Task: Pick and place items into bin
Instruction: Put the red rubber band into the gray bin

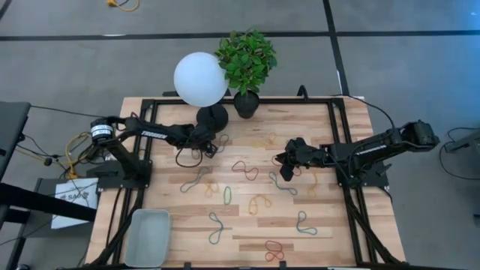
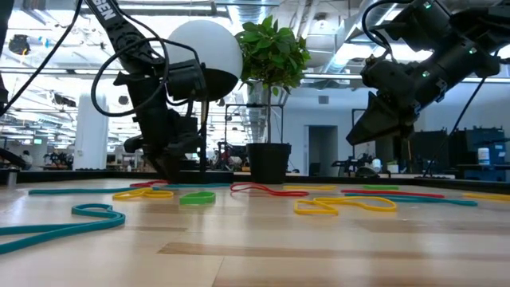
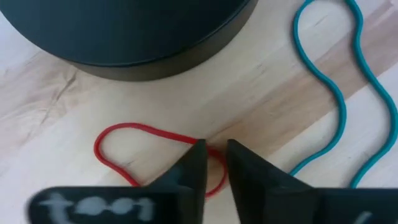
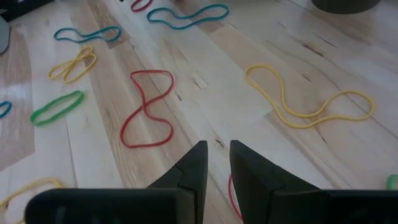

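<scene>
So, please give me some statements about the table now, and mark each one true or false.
1. The bin has rubber bands inside. False: no band shows in it.
2. The left gripper is down at the table with its fingertips on either side of a red band, near the lamp's dark base. True.
3. The right gripper rests on the table. False: in the low view it hangs above the wood.
4. A potted plant stands beside the white globe lamp at the table's far edge. True.
5. The right gripper holds a yellow band. False: the yellow band lies flat on the wood ahead of it.
</scene>
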Controlling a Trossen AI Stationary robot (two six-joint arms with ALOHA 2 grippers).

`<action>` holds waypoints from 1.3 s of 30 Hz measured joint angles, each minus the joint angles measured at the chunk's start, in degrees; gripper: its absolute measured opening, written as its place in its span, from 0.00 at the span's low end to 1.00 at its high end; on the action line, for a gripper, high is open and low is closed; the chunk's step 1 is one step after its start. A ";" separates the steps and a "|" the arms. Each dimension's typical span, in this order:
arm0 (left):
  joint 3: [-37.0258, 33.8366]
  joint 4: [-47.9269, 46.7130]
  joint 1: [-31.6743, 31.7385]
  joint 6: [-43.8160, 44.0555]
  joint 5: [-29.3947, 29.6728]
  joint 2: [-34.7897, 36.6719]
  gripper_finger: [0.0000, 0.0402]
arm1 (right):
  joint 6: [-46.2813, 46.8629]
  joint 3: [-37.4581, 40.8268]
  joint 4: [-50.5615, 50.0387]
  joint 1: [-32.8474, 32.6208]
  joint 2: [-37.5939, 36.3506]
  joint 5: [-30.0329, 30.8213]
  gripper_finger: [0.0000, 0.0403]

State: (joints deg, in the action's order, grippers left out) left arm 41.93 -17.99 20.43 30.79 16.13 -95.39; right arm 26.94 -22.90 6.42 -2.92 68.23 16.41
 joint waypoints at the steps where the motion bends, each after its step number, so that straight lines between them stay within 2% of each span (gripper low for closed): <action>1: 0.00 -0.08 0.01 -0.62 0.09 0.00 0.04 | 0.02 0.00 0.00 0.00 0.00 -0.01 0.16; 3: -0.04 -0.25 0.04 -1.42 0.17 0.00 0.01 | 0.03 0.00 0.00 0.00 0.00 -0.01 0.16; 10: -0.23 -0.76 -0.93 -3.66 -0.48 0.94 0.00 | 0.07 0.00 0.00 0.00 0.00 -0.03 0.16; 14: -0.73 -3.73 -3.54 -4.16 -3.19 5.88 0.00 | 0.07 0.00 0.00 0.00 0.00 -0.03 0.16; 19: -0.46 -9.78 -8.34 -0.98 -4.47 16.71 0.00 | 1.53 0.00 -0.02 -0.11 0.00 -0.05 0.16; 22: -0.49 -13.22 -13.75 2.90 -5.99 24.68 0.00 | 2.12 0.00 -0.02 -0.09 0.00 -0.05 0.16; 25: -0.44 -14.39 -20.70 7.40 -4.78 32.91 0.00 | 2.24 0.00 -0.15 -0.09 0.00 -0.05 0.16; 29: -0.37 -14.02 -32.45 14.02 1.02 41.50 0.00 | 3.10 0.00 -0.15 -0.09 0.00 -0.05 0.16; 33: -0.35 -14.05 -44.16 18.32 6.79 46.64 0.00 | 3.10 0.00 -0.15 -0.09 0.00 -0.05 0.16; 36: -0.31 -14.14 -51.83 18.31 5.51 48.66 0.00 | 3.10 0.00 -0.15 -0.09 0.00 -0.05 0.16; 39: -0.26 -15.74 -58.17 20.30 0.85 49.22 0.00 | 3.10 0.00 -0.15 -0.09 0.00 -0.05 0.16</action>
State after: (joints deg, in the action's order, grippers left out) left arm 41.67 -33.73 -37.75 51.09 16.98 -46.17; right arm 30.04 -22.90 6.26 -3.01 68.23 16.36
